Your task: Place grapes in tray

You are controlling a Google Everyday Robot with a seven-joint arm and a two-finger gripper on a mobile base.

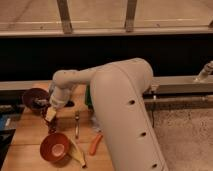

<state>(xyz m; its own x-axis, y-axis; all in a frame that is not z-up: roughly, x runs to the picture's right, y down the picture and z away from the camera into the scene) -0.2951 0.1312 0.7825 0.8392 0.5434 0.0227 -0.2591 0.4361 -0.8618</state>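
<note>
Warm, yellowish light from above. White arm [125, 110] brightest thing, soft shine on top. Wide dark band [105, 55] behind, almost black. End effector [51, 116] low over left of counter [30, 134], fuzzy, hard to make out. Whole picture soft, blurry. Corners dim.

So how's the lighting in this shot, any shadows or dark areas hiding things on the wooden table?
Camera view: warm, dim light; the black band behind the pale wooden table is unlit. Camera view: the big white arm covers most of the green plastic tray. Camera view: the shut gripper hangs low over the table, beside the round red-brown bowl.
</note>
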